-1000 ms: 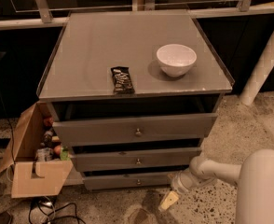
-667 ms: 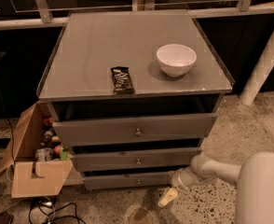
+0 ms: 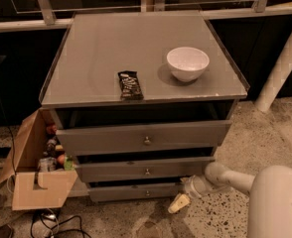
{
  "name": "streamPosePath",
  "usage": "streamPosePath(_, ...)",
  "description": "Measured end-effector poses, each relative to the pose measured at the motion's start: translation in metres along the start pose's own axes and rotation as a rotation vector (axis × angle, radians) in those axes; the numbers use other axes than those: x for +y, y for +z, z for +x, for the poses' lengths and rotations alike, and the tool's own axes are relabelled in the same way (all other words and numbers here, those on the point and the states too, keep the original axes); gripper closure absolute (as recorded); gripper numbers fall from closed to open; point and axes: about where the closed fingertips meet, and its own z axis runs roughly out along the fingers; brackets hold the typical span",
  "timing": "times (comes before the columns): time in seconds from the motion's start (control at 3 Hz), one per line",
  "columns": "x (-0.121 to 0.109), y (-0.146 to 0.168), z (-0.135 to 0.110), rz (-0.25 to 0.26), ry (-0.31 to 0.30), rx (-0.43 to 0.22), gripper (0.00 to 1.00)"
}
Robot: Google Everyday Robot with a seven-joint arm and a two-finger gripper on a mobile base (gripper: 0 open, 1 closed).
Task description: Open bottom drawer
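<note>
The grey cabinet has three flat drawer fronts, each with a small round metal knob. The bottom drawer [image 3: 136,192] is the slimmest and lowest, just above the floor, with its knob [image 3: 147,193] at the centre. My gripper [image 3: 179,203] hangs low in front of the cabinet's lower right, just right of and slightly below the bottom drawer's knob. It does not touch the knob. My white arm [image 3: 225,177] reaches in from the lower right.
A white bowl [image 3: 187,62] and a dark snack bar [image 3: 129,85] lie on the cabinet top [image 3: 96,58]. An open cardboard box [image 3: 36,175] of items stands at the cabinet's left. Cables [image 3: 51,224] lie on the floor. A white post [image 3: 282,63] stands right.
My gripper has shifted slightly forward toward the bottom drawer front. The drawers have not moved.
</note>
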Motion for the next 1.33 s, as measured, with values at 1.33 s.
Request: streamPosePath(1.33, -0.006, 0.023, -0.014, -0.008, -0.054, -0.026, 0.00)
